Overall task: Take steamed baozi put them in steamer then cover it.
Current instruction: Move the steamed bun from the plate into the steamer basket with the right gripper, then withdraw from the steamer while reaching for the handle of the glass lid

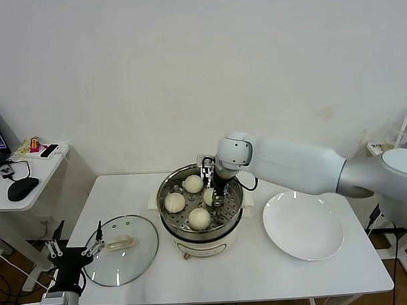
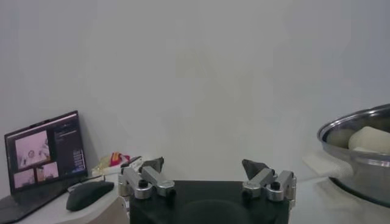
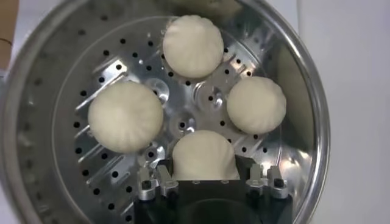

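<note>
The robot's right gripper [image 1: 216,195] reaches down into the steamer [image 1: 167,208], a shiny steel pot on a cream base standing at the middle of the white table [image 1: 261,271]. Its fingers [image 3: 159,182] sit on either side of one steamed baozi [image 3: 203,156], pinching it on the perforated tray at the side of the pot nearest the white plate [image 1: 303,224]. Three more baozi already rest on the tray: one [image 1: 194,183] toward the table's back edge, one [image 1: 174,202] on the side facing the lid, and one [image 1: 199,219] toward the front edge. Seen from the right wrist, all four buns lie apart from one another in a ring around the tray's centre.

The cover [image 1: 120,250], a clear glass lid with a cream handle, lies flat near the table's front-left corner, well apart from the pot. The plate sits bare on the right half of the table, just beside the steamer.

The left gripper [image 1: 73,249] is held up high off the table's left edge, its claws spread wide with nothing between them. A side desk [image 1: 30,173] by the wall carries a computer mouse [image 1: 22,189] and a laptop [image 2: 46,158].
</note>
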You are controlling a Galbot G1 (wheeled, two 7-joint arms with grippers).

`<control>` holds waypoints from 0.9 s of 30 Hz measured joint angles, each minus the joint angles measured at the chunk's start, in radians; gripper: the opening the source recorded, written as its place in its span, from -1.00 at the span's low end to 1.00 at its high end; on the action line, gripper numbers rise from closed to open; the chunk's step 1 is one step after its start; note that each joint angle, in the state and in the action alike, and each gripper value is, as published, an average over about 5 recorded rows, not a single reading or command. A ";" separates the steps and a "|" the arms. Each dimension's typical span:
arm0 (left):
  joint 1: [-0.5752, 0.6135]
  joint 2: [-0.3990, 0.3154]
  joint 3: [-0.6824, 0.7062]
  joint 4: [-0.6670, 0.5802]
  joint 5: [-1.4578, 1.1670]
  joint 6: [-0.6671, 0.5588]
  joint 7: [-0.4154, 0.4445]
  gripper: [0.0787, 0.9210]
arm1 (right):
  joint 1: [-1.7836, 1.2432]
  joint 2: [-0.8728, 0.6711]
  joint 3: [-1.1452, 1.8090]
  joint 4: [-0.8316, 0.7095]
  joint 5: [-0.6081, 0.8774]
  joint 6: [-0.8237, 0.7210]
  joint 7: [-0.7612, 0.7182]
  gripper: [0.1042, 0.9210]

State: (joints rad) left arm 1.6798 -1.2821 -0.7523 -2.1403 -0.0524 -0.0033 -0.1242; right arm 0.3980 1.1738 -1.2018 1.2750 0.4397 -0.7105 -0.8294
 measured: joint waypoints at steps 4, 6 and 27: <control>-0.001 0.000 -0.002 0.001 0.000 0.000 0.000 0.77 | -0.001 -0.002 0.005 0.003 -0.007 -0.004 0.000 0.44; -0.001 0.000 -0.002 0.001 0.000 0.000 0.000 0.77 | 0.001 -0.006 0.009 0.006 -0.008 -0.005 -0.002 0.56; -0.008 -0.003 0.011 0.012 -0.008 0.002 0.002 0.77 | -0.102 -0.255 0.262 0.233 0.036 0.062 0.226 0.76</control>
State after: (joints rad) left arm 1.6716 -1.2850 -0.7417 -2.1281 -0.0608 -0.0016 -0.1221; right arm 0.2965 0.9188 -0.9399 1.5080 0.4754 -0.6490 -0.6037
